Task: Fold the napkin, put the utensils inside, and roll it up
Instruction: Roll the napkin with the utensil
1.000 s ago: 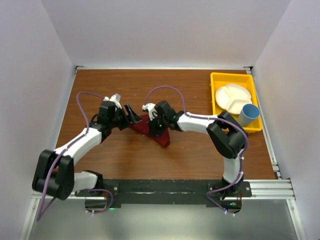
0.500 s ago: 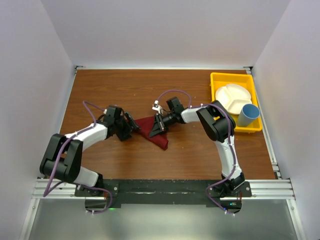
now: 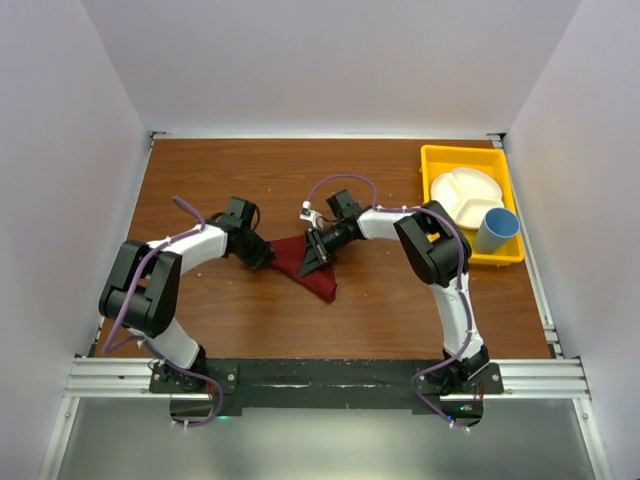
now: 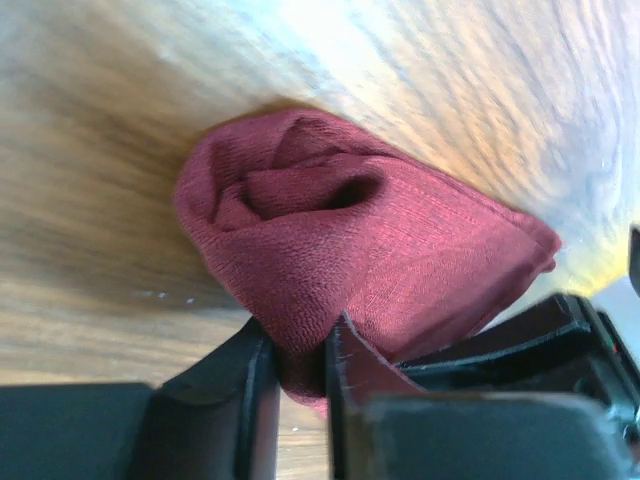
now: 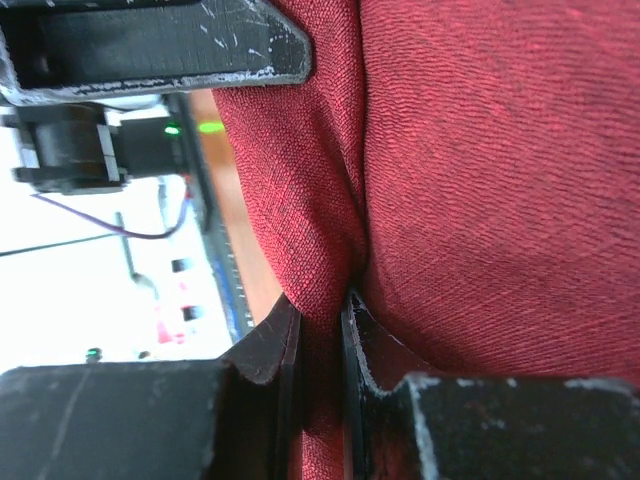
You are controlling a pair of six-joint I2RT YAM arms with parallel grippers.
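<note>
Napkin [image 3: 308, 268]: bunched on tabletop [image 3: 380, 300] between my hands. Left hand [image 4: 300, 335]: just closed, now pinching a fold. Right hand [image 5: 320, 310]: clamped on another fold. Two grips set; I judge rolling can proceed.

Table [image 3: 220, 180]: napkin [image 3: 318, 280], not yet rolled; yellow tray [image 3: 458, 151]

The top view looks down from above the near edge of the desk [image 3: 370, 170], while both wrist views sit tight against the napkin [image 4: 330, 240] all three share.

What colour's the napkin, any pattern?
Plain dark red napkin; the left wrist view shows it best.
</note>
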